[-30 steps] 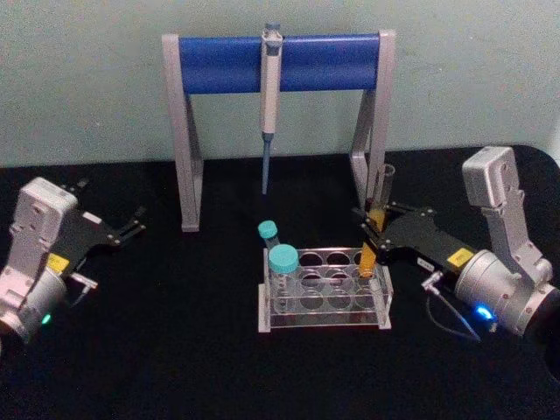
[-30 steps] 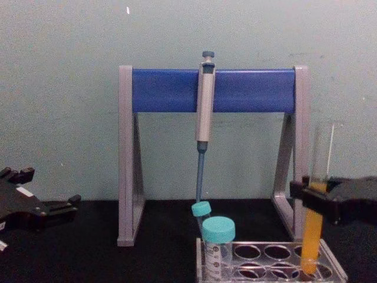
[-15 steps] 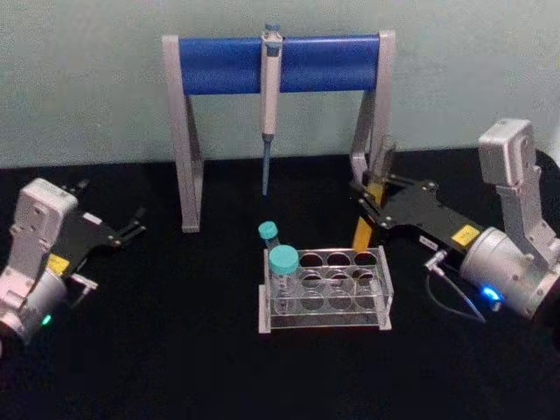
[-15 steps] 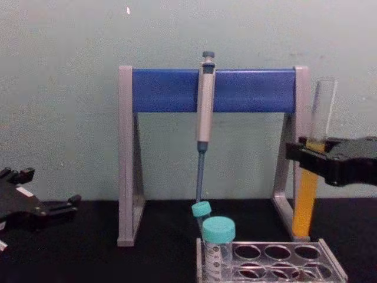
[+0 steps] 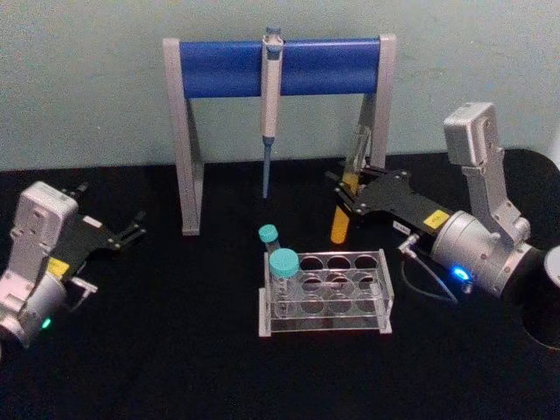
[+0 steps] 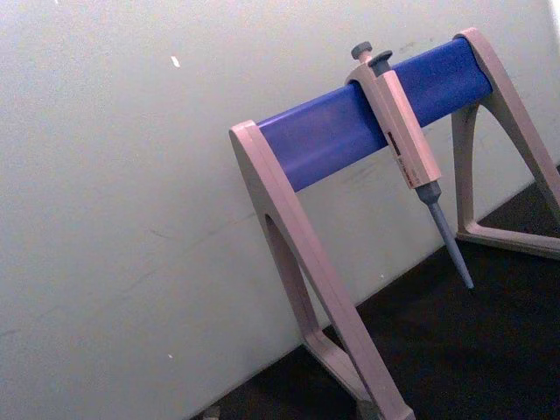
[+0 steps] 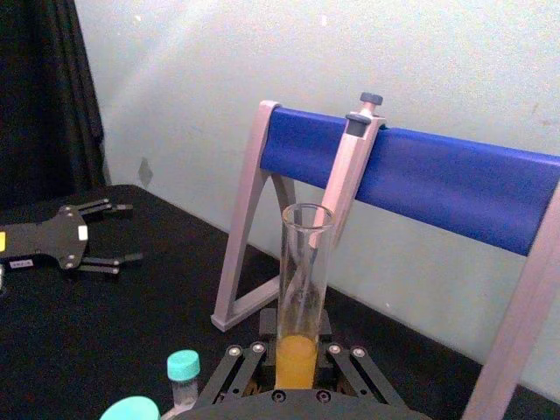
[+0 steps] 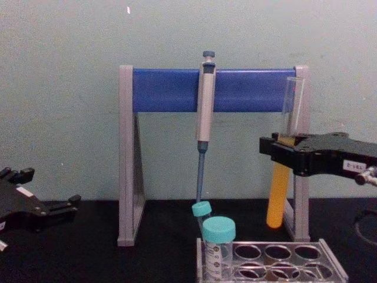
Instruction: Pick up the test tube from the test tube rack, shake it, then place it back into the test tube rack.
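1. Versus a second ago: the test tube point(image 8: 277, 197) was seated in a right-end hole of the rack point(image 5: 325, 322) with the right claw point(image 5: 346, 191) already on it. It is now fully out and raised clear of the rack top.
2. Versus half a second ago: the tube has shifted toward the robot's left and sits a bit higher. Its bottom hangs above and behind the rack, in front of the right leg of the stand point(image 5: 227, 66).
3. Right claw: clamped shut on the tube at about the liquid line. The clear upper half stands above the fingers and the orange part hangs below. The tube is slightly tilted, its mouth leaning to the robot's right.
4. Left claw point(image 7: 131, 234): same spot as before, low over the left side of the tabletop point(image 5: 175, 350), fingers spread apart, gripping nothing.
5. Counts: one open tube, one rack, one stand and one pipette point(image 5: 270, 87) hanging on the stand's blue bar. Two teal-capped tubes point(image 5: 283, 262) stand at the rack's left end.
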